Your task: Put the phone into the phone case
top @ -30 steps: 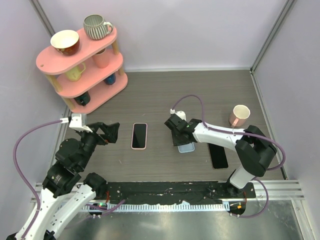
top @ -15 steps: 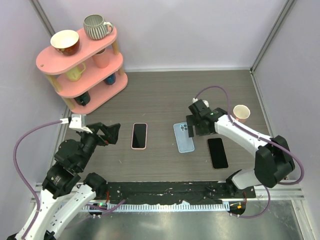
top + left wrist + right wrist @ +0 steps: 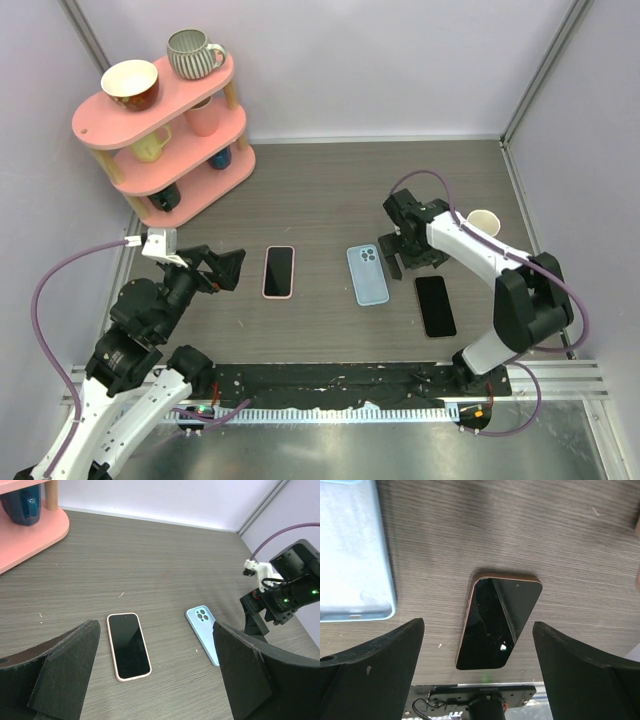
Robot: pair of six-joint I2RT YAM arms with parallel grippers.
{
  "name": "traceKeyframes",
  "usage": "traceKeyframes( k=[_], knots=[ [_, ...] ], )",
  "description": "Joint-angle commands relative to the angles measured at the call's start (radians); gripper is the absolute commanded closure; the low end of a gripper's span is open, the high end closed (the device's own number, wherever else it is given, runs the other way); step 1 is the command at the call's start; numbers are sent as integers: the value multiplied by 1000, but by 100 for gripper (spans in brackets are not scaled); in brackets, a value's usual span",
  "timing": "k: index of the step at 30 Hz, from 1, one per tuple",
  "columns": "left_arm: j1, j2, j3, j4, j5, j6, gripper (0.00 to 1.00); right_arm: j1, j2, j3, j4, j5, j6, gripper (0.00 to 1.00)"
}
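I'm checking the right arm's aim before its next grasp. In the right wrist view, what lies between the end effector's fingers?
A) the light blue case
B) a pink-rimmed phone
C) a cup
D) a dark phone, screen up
D: the dark phone lies flat on the table, screen up, framed between the open fingers of the right end effector, while the light blue case sits off at the upper left edge.

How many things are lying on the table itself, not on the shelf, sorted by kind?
Screen-up phones: 2, the pink-edged phone and the dark phone
Lying back up: 1, the light blue phone or case
Mugs: 1, the pale mug
Total: 4
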Motion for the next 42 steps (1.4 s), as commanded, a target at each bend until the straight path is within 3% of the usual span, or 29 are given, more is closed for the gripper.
traceKeyframes(
  k=[1,16,36,40,42],
  knots=[
    [1,7,0,45,19,0,0,-47,78,57,-58,-76,-82,4],
    [1,8,-3,47,1,0,0,-167,281,79,-86,-123,-114,3],
    [1,11,0,48,-4,9,0,-285,282,23,-8,-228,-162,2],
    [1,10,0,48,-2,9,0,-283,273,17,-2,-261,-166,8],
    [1,8,-1,48,2,8,0,-283,264,26,-3,-283,-171,17]
  ],
)
